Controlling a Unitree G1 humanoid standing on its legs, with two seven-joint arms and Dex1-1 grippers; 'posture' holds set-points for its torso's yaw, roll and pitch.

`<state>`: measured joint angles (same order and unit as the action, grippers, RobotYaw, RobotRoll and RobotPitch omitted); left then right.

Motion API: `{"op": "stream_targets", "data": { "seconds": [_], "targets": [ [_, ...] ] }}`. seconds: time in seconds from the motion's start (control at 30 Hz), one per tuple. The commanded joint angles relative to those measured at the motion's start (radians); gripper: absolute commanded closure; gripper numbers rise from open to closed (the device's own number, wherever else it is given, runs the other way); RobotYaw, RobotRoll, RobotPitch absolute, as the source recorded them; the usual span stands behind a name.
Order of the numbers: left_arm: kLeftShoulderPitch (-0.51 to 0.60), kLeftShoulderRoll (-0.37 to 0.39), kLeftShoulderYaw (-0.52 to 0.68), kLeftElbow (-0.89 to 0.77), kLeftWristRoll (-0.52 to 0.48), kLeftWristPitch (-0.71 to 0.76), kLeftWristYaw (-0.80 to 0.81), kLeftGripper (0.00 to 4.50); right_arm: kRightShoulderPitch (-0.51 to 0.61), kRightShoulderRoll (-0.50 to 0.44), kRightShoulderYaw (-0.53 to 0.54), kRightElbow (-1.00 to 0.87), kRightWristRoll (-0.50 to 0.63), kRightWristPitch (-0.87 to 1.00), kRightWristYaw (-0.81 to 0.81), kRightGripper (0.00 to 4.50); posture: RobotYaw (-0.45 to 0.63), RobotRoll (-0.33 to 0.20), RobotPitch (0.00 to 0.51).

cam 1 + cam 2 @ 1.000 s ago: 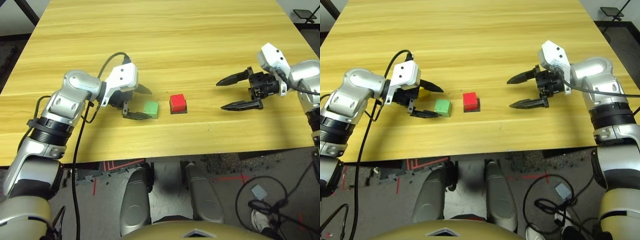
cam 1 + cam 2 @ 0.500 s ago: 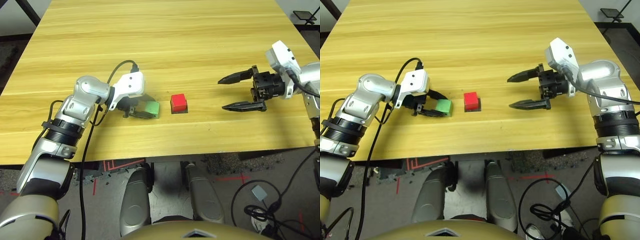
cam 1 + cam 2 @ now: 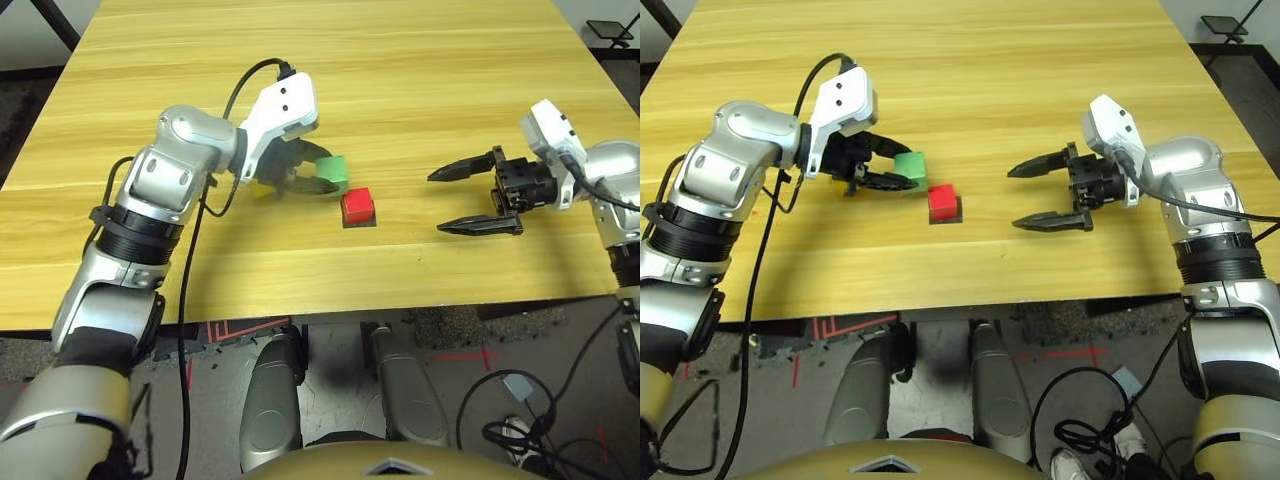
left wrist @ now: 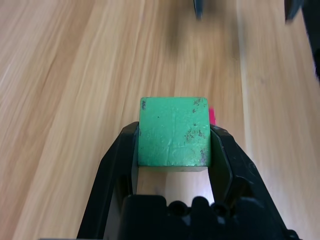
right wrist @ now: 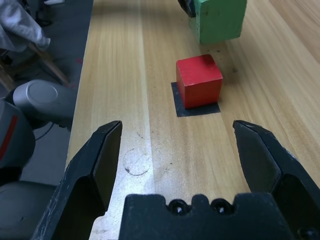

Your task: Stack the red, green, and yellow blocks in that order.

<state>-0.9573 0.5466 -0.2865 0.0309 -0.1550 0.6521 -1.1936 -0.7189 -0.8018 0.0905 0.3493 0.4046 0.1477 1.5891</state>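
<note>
Left gripper (image 4: 172, 145): fingers clamped on the opposite side faces of the green block (image 4: 173, 131), which sits squarely between the pads and is carried clear of the table (image 3: 420, 90), just behind and left of the red block (image 3: 357, 204); the side grip leaves the block's underside free, apparently so it can be set flat on another cube. Red block: rests on the flat black square patch (image 5: 197, 107) near the table's front middle, top face bare; as the base of the ordered stack it is judged the intended landing place for green. Yellow block (image 3: 261, 189): a small yellow sliver shows on the table beneath the left wrist, mostly hidden by the gripper. Right gripper (image 5: 182, 150): jaws spread wide, holding nothing, hovering to the right of the red block and aimed toward it, well apart; probably waiting out of the way. Stage, by judgement: first layer placed, second in transit, third untouched. Change from the earlier frames: a second ago the green block sat on the table left of the red one with the left fingers open around it; they have since closed on it, and the arm has raised it and carried it toward the red block. Right gripper is essentially unchanged.
</note>
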Motion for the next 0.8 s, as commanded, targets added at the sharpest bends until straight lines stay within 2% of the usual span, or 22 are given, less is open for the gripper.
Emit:
{"op": "stream_targets", "data": {
  "seconds": [0.03,0.3,0.8],
  "targets": [
    [-0.006,-0.013,-0.022,-0.050,-0.011,0.070,0.027,2.45,0.022,-0.004,-0.023,-0.033,-0.002,-0.003,-0.007,0.00,0.03,0.032,0.245],
    [0.006,-0.057,-0.050,-0.113,-0.032,0.192,0.089,2.45,0.059,-0.006,-0.039,-0.067,0.000,0.009,-0.027,0.00,0.01,0.040,0.254],
    [0.032,-0.050,-0.090,-0.123,-0.048,0.158,0.092,2.45,0.086,-0.007,-0.055,-0.098,0.004,0.028,-0.048,0.00,-0.01,0.042,0.265]
  ]
}}
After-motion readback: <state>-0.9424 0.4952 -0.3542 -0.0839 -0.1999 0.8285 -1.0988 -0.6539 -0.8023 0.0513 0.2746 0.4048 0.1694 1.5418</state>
